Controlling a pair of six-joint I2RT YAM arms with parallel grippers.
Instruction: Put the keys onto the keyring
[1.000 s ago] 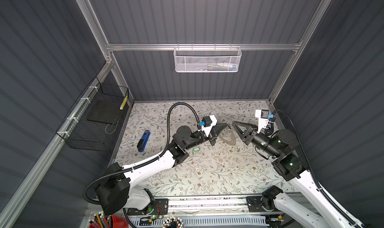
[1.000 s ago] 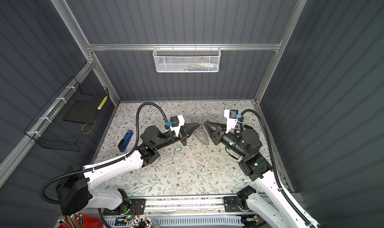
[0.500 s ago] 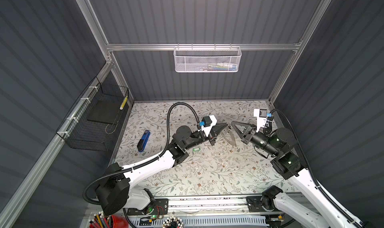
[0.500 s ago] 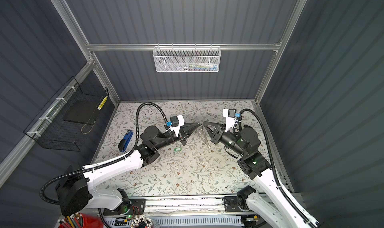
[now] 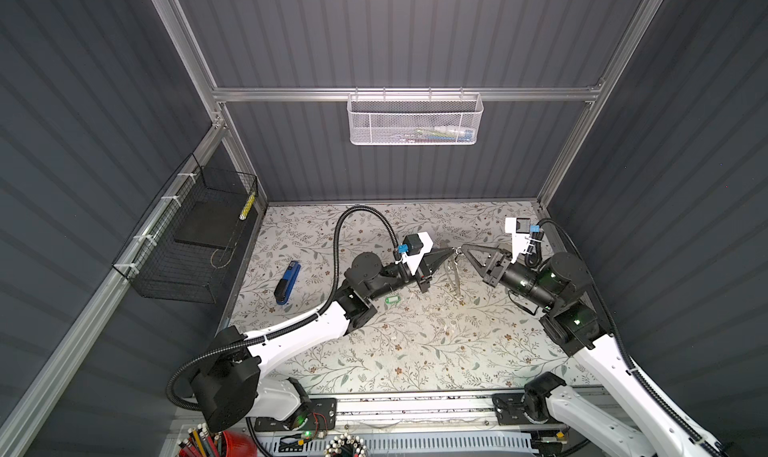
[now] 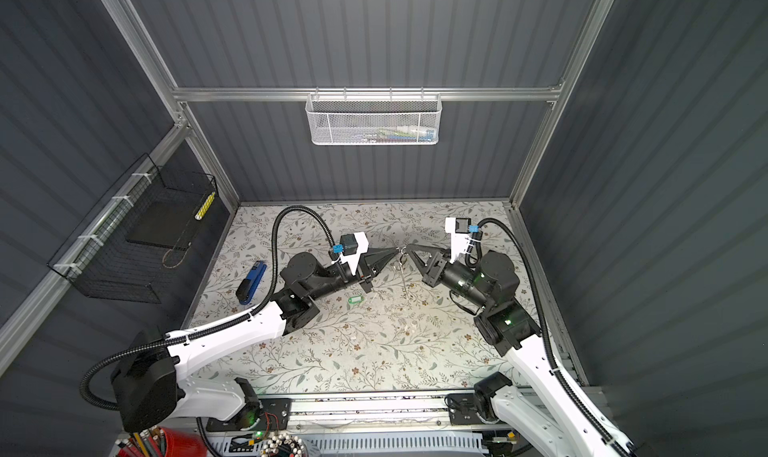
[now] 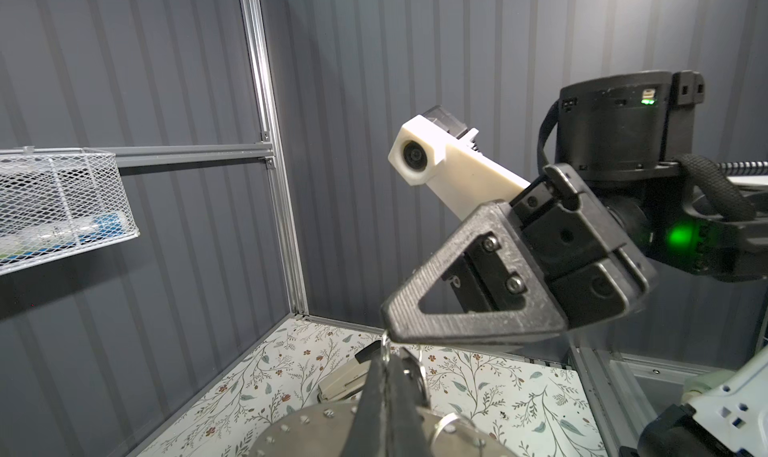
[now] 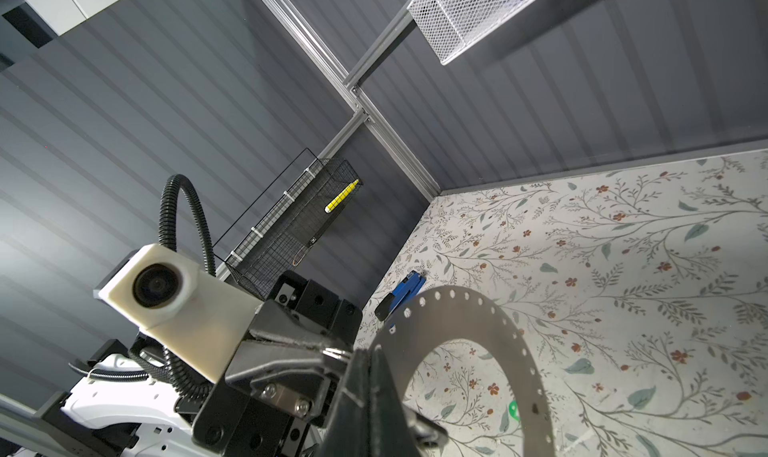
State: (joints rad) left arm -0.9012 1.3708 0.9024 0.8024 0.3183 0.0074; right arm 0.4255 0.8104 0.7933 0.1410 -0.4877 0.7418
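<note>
Together, left claw (image 5: 450,251) and right claw (image 5: 462,250) pinch shut on flat grey hole-rimmed keyring (image 8: 469,313)

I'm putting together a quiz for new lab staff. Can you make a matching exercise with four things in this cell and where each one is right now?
Things:
1. keyring
2. green key tag
3. blue stapler
4. white mesh basket

Places:
A. hung on the rail of the back wall
B. flat on the table, near its middle
C. on the table, near its left edge
D. up in the air, off the table

Pairs: 1-D, 2-B, 3-C, 4-A
</note>
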